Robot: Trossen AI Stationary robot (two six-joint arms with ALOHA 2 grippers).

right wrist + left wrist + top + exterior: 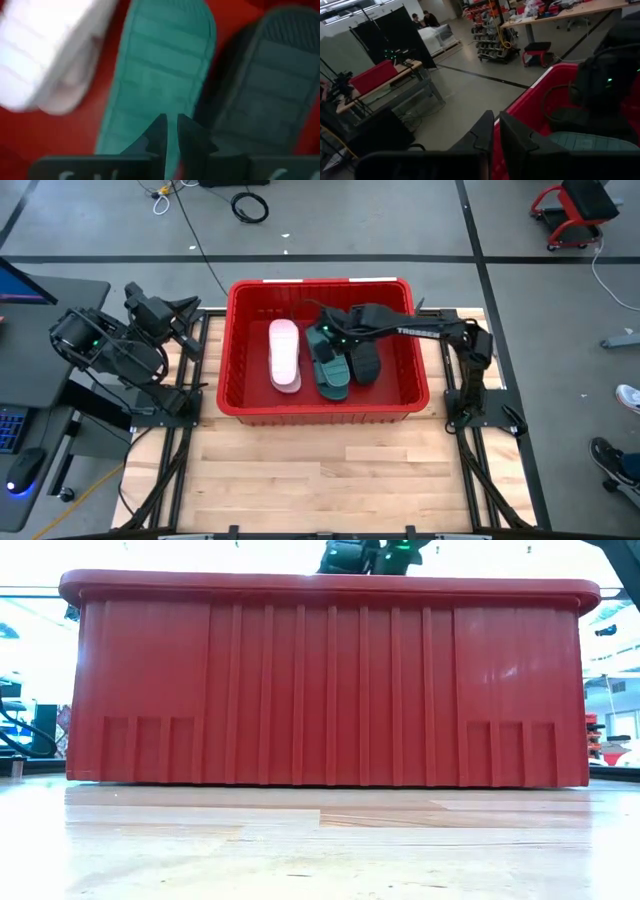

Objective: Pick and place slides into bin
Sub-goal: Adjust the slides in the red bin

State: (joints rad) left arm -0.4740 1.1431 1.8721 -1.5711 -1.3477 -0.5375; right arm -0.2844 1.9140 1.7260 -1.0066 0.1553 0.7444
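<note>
right gripper (170, 131) above green slide (160, 75) in bin (240, 395), fingers nearly together, seemingly empty; descending could snag strap. left gripper (495, 135) clenched, beside bin.

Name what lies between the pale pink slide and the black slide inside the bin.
The teal slide lies between the pale pink slide and the black slide on the red bin's floor, shown in the high view and right wrist view.

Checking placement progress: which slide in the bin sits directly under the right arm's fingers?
The teal green rubbery slide, in the middle of the red plastic bin; the pale pink slide lies to its left, the black one to its right.
</note>
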